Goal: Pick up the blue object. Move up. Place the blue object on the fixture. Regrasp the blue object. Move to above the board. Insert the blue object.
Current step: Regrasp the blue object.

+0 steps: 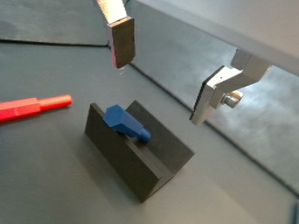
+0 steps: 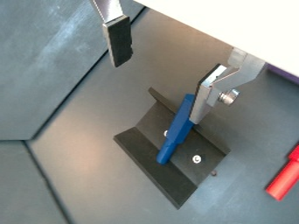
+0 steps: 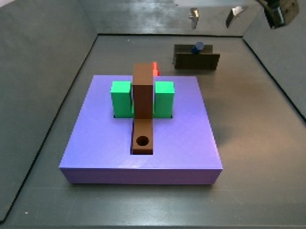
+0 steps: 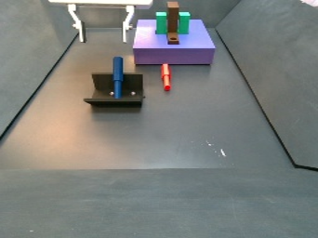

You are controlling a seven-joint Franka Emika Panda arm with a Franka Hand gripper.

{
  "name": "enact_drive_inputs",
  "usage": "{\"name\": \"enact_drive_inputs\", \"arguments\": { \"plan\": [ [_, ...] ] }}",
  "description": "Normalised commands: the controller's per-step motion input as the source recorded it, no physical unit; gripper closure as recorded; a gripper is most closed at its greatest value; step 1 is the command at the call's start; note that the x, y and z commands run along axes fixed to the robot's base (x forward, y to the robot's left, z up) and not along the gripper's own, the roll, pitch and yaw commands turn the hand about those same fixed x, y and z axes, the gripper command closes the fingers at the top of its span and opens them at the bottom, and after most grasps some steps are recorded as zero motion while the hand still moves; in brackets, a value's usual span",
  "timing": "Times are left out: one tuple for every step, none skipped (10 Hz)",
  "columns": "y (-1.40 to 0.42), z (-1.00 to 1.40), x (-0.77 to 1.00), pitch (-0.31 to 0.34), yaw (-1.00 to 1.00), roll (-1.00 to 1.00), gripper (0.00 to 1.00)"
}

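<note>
Blue object (image 2: pixel 177 131) lies in the notch of the fixture (image 2: pixel 152 157), leaning across its groove, free of the fingers; in a side view it stands out as a blue stick (image 4: pixel 118 76) on the dark block (image 4: pixel 114 96). Both silver fingers (image 1: pixel 121 37) hang above it, spread wide, with nothing between the pads. In a side view the gripper (image 4: pixel 104 20) hovers above the fixture, toward the floor's far left edge, pointing down at a slant. Open grey floor lies around the fixture on its near side and toward the right wall. A small red piece (image 4: pixel 166 77) lies on the floor just beside the fixture, between it and the board (image 4: pixel 188 48). On the lavender board stand two green blocks (image 3: pixel 122 98) with a brown bar (image 3: pixel 143 112) between them, well apart from the gripper (image 3: pixel 213 12).
</note>
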Motion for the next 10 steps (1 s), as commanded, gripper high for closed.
{"name": "enact_drive_inputs", "arguments": {
  "plan": [
    [-0.01, 0.0, 0.0, 0.0, 0.0, 0.03, 0.0],
    [0.0, -0.19, 0.11, 0.034, 0.0, 0.0, 0.0],
    [0.07, -0.45, 0.0, 0.0, 0.02, 0.12, 0.0],
    [0.17, -0.5, -0.04, -0.111, 0.27, 0.09, 0.0],
    [0.0, -0.35, 0.0, 0.0, 0.34, 0.33, 0.0],
    [0.0, -0.37, -0.08, 0.0, 0.22, 0.84, 0.0],
    [-0.07, -0.27, 0.0, 0.097, 0.22, 1.0, 0.0],
    [-0.12, -0.22, 0.01, 0.211, 0.15, 1.0, 0.0],
    [-0.1, -0.31, 0.12, 0.214, 0.0, 0.65, 0.0],
    [0.0, -0.1, 0.0, 0.0, 0.0, 0.0, 0.0]
  ]
}}
